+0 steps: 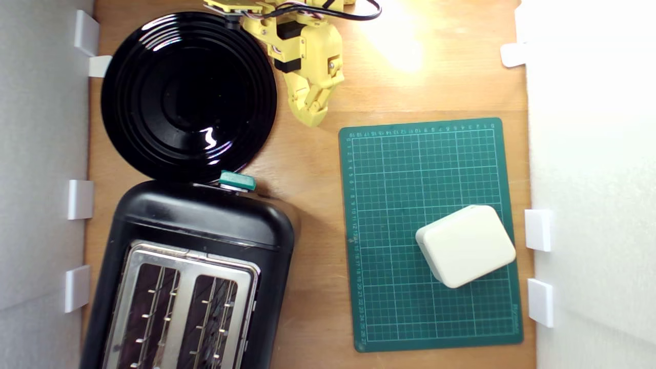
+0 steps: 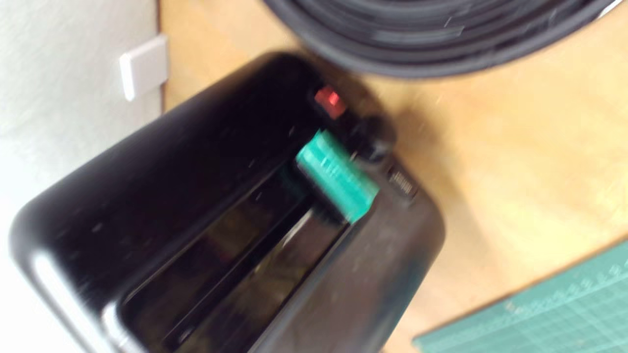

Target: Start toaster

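You've got one toaster (image 1: 205, 241) with two slots, one teal lever (image 1: 237, 180), one plate (image 1: 188, 96). Hand (image 1: 311, 117) hangs right of the plate in the exterior view, holding nothing; can't tell its opening.

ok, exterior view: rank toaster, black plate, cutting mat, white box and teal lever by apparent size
1. Toaster and cutting mat: look alike; the toaster is cropped by the frame and stands nearer the camera, so unranked.
2. Black plate.
3. White box.
4. Teal lever.

We see a yellow plastic arm (image 1: 307, 51) with blocky printed shells, black servo bodies set into them, a small silver screw on one side, a black cable and thin coloured wires, ending in tapered yellow fingers (image 1: 313, 110).
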You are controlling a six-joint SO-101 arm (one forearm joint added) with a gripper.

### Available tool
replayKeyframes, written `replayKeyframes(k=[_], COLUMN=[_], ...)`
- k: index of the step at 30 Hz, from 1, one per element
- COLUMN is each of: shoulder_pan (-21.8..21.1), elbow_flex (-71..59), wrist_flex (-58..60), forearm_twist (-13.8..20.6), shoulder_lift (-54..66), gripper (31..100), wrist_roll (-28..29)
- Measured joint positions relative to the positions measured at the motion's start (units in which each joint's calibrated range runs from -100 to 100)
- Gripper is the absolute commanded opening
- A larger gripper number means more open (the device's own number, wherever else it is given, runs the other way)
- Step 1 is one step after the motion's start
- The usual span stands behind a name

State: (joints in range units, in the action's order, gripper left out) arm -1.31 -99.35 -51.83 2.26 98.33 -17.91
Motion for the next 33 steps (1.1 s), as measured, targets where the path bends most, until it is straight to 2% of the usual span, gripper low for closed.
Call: replayKeyframes(k=[15,18,22,25,33], shoulder_pan=[-0.8,-2.4,-4.3,-6.7,-7.8], elbow_flex=[0.0,0.0,0.0,0.0,0.0], wrist_flex=[-2.6,-2.9,-2.9,-2.9,-2.9], forearm_twist=[0.0,0.0,0.0,0.0,0.0], shoulder_lift=[0.0,0.0,0.0,0.0,0.0], gripper=[31.3,31.3,31.3,31.4,31.4], wrist_roll=[0.1,0.4,4.2,5.1,0.7])
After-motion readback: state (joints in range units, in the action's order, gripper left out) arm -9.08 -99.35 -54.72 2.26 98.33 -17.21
